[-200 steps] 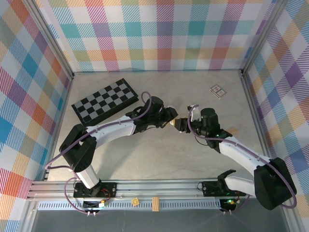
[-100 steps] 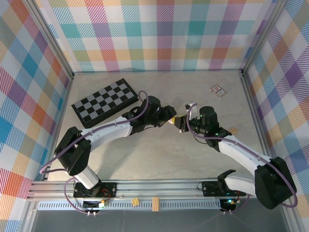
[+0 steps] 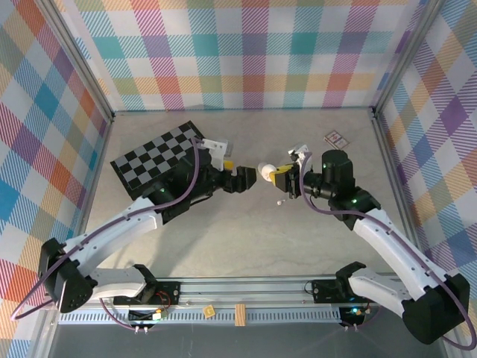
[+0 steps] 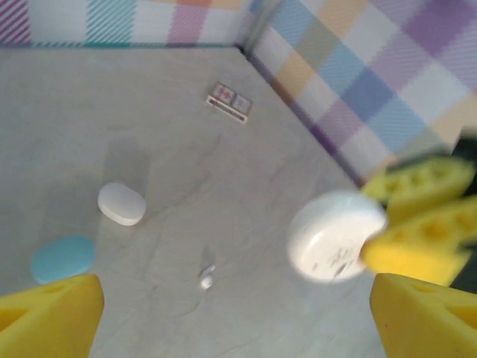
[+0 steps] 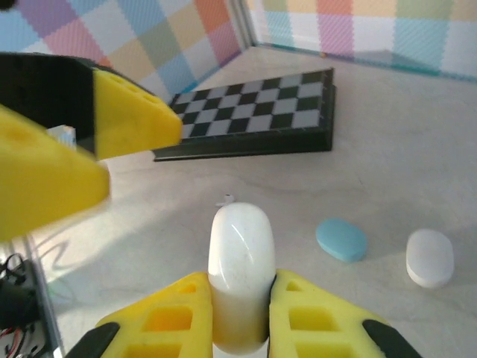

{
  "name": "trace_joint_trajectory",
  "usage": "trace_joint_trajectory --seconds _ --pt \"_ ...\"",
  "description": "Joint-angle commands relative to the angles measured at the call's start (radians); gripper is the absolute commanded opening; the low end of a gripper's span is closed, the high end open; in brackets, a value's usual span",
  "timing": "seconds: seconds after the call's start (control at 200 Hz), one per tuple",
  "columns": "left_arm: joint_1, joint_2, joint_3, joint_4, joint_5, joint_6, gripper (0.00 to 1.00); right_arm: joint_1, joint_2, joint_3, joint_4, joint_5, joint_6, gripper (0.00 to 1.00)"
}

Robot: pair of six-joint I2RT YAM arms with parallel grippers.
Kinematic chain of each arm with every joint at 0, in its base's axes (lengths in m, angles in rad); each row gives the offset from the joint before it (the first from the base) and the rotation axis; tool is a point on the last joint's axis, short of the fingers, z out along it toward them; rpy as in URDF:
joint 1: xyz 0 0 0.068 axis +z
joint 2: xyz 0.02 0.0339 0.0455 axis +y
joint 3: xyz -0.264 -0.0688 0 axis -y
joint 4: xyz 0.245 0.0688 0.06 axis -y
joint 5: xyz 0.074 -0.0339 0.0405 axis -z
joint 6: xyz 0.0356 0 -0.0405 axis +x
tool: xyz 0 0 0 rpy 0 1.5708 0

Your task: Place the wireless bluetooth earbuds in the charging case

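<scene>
My right gripper (image 5: pixel 240 289) is shut on a white oval charging case (image 5: pixel 240 257), closed and held above the table; from overhead the case (image 3: pixel 264 171) sticks out of that gripper (image 3: pixel 279 177) toward the left arm. My left gripper (image 3: pixel 246 180) faces it a short way off, open and empty, its yellow fingers (image 4: pixel 52 317) spread wide. One tiny white earbud (image 4: pixel 206 278) lies on the table below the case, also seen as the earbud (image 3: pixel 279 201) from above and the earbud (image 5: pixel 226 200) just beyond the case tip.
A pale blue case (image 5: pixel 341 239) and a second white case (image 5: pixel 430 257) lie closed on the table beside each other. A folded chessboard (image 3: pixel 162 157) sits at back left. A small card box (image 3: pixel 337 139) lies at back right.
The two grippers, touching at mid-table before, have drawn apart. The left arm pulled back leftward with open jaws; the right gripper rose holding the white case. The earbud now shows on the table.
</scene>
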Motion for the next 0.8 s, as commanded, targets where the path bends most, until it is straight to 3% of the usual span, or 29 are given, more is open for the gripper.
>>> trace_joint_trajectory --seconds 0.0,0.14,0.32,0.46,0.585,0.795 --pt "0.006 -0.041 -0.024 -0.098 0.152 0.362 0.89 -0.001 -0.016 0.101 -0.185 -0.127 -0.143 0.16" --pt "0.006 -0.076 -0.066 -0.063 0.359 0.484 0.88 -0.002 -0.011 0.208 -0.33 -0.238 -0.27 0.16" --pt "0.006 -0.081 -0.096 0.072 0.547 0.485 0.76 0.0 0.009 0.328 -0.535 -0.371 -0.415 0.15" --pt "-0.003 -0.043 -0.071 0.116 0.708 0.461 0.69 0.0 0.01 0.356 -0.594 -0.422 -0.468 0.11" --pt "-0.022 -0.027 -0.042 0.118 0.763 0.46 0.66 0.0 0.021 0.369 -0.612 -0.461 -0.472 0.11" --pt "-0.03 -0.023 -0.028 0.167 0.787 0.42 0.47 0.001 0.035 0.356 -0.614 -0.49 -0.482 0.1"
